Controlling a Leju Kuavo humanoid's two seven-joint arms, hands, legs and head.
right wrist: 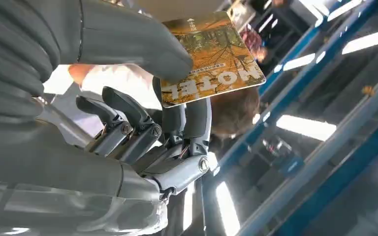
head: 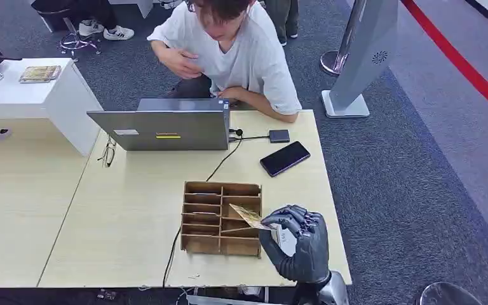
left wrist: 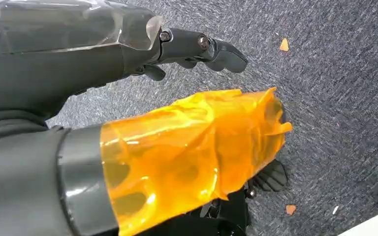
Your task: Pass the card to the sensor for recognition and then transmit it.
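My right hand (head: 297,241) is raised at the front right of the table and pinches a brown and yellow hotel card (head: 251,217) between thumb and fingers, just over the right side of the wooden slotted organizer (head: 220,217). The right wrist view shows the card (right wrist: 211,58) close up under the thumb (right wrist: 128,37), printed with "HOTEL". A small dark square sensor (head: 279,135) lies on the table's far side, wired to the laptop. My left hand (left wrist: 197,49) hangs over grey carpet, fingers slightly curled, holding nothing; orange film wraps its thumb.
A grey laptop (head: 165,127) stands open at the far edge, a person in a white shirt (head: 235,51) sitting behind it. A black phone (head: 284,157) lies by the sensor. Glasses (head: 107,153) lie left of the laptop. A cable (head: 219,166) runs across the table.
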